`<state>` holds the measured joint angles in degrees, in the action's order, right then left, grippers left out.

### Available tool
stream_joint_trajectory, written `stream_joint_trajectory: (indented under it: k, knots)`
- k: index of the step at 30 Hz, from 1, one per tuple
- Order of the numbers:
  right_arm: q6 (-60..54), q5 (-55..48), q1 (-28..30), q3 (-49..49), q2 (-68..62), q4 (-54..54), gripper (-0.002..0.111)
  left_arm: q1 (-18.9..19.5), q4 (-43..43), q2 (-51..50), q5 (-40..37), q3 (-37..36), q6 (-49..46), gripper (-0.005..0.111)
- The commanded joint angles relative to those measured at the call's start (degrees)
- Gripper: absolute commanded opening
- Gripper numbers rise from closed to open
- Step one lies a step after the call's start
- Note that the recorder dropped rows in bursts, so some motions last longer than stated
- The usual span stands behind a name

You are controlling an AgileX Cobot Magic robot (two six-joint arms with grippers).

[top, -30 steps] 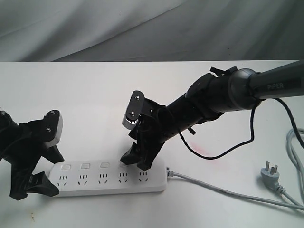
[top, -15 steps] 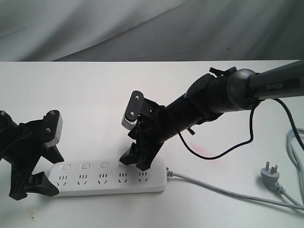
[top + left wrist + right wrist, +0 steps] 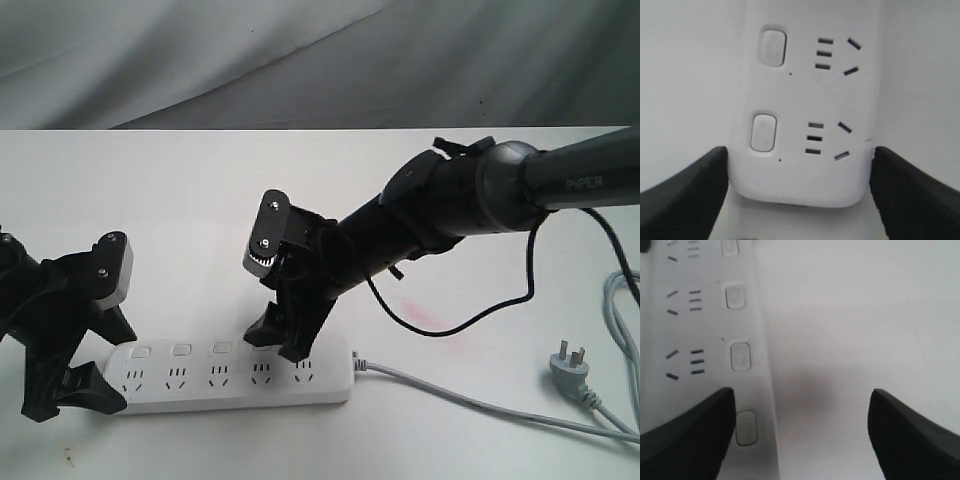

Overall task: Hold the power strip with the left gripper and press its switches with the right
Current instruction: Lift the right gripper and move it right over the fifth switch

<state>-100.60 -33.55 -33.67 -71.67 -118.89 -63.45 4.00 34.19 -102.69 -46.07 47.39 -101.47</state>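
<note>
The power strip point(image 3: 230, 378) lies flat on the white table near its front edge, sockets up. My left gripper point(image 3: 106, 366) straddles its left end; in the left wrist view its jaws press both long sides of the strip point(image 3: 805, 100), with two switches point(image 3: 763, 132) showing. My right gripper point(image 3: 280, 343) stands open over the strip's right part. One of its fingers point(image 3: 695, 435) hangs above the strip point(image 3: 705, 325) beside a switch point(image 3: 746, 428); the other is over bare table. Three switches point(image 3: 181, 350) show clearly left of it; the rest are partly or fully hidden.
The grey cord point(image 3: 480, 405) runs right from the strip to a plug point(image 3: 572, 365) near the right edge. A black cable point(image 3: 470, 322) loops under the right arm point(image 3: 450, 205). A faint pink stain point(image 3: 430, 318) marks the table. Grey cloth point(image 3: 300, 60) hangs behind.
My right gripper has shifted a little to the left along the strip, still open. The left gripper and the strip have not moved.
</note>
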Motion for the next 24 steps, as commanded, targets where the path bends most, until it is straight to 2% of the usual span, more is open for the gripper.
stream_joint_trajectory:
  k: [1, 4, 6, 11, 24]
  knots:
    - [-0.9, -1.3, 2.84, 0.21, 7.96, 1.87, 0.068, -0.2, 0.96, 0.03, -0.27, 0.14, 0.4, 0.04]
    - [-1.15, -10.18, 8.28, 0.33, 8.66, 3.09, 0.068, -0.2, 0.96, 0.03, -0.27, 0.14, 0.4, 0.04]
    - [-2.51, -11.95, 10.32, 2.17, 8.53, 2.34, 0.068, -0.2, 0.96, 0.03, -0.27, 0.14, 0.4, 0.04]
    - [-9.17, -7.73, 9.65, 6.91, 8.53, -5.8, 0.068, -0.2, 0.96, 0.03, -0.27, 0.14, 0.4, 0.04]
    - [-9.48, -7.48, 9.65, 7.56, 3.16, -6.82, 0.068, -0.2, 0.96, 0.03, -0.27, 0.14, 0.4, 0.04]
